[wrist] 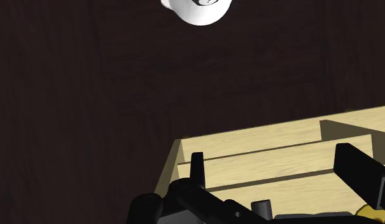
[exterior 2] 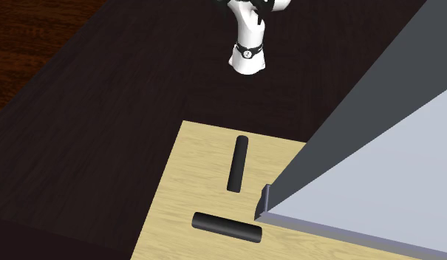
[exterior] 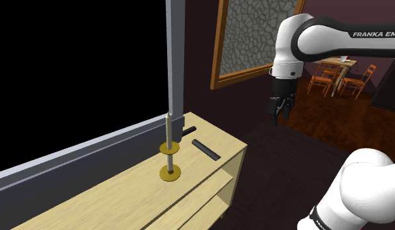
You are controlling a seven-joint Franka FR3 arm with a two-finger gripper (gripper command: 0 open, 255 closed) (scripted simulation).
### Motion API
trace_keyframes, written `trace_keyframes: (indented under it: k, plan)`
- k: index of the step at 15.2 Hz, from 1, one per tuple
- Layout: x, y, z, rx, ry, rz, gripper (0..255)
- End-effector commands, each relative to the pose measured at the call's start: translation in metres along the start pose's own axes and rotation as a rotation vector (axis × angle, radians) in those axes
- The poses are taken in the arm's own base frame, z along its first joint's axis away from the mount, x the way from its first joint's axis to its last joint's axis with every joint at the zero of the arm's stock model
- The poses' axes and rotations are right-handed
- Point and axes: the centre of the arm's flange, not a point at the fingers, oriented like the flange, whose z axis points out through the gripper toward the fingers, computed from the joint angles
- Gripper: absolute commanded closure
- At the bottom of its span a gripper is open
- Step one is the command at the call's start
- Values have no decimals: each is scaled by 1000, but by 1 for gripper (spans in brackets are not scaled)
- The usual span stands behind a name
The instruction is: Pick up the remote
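Black gripper (wrist: 270,156) hangs open off the shelf (exterior: 124,189) end.
We should carry it over the shelf, line its jaws across the remote (exterior: 206,149), then descend.

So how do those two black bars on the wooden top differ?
The slim bar is thinner than the thick bar, which looks rounded. In the second exterior view the slim bar runs up the picture, the thick bar across it. The thick bar sits by the grey frame's corner; the slim bar lies farther off. Both are black and lie on the wooden top.
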Motion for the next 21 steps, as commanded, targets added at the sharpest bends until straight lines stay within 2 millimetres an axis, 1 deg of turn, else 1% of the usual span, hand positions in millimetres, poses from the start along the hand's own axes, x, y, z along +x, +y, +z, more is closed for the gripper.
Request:
trace_keyframes:
  k: [1,21]
  plan:
    - [0,0,0,0,0,0,0]
    - [224,-52,138,-17,-24,-54,0]
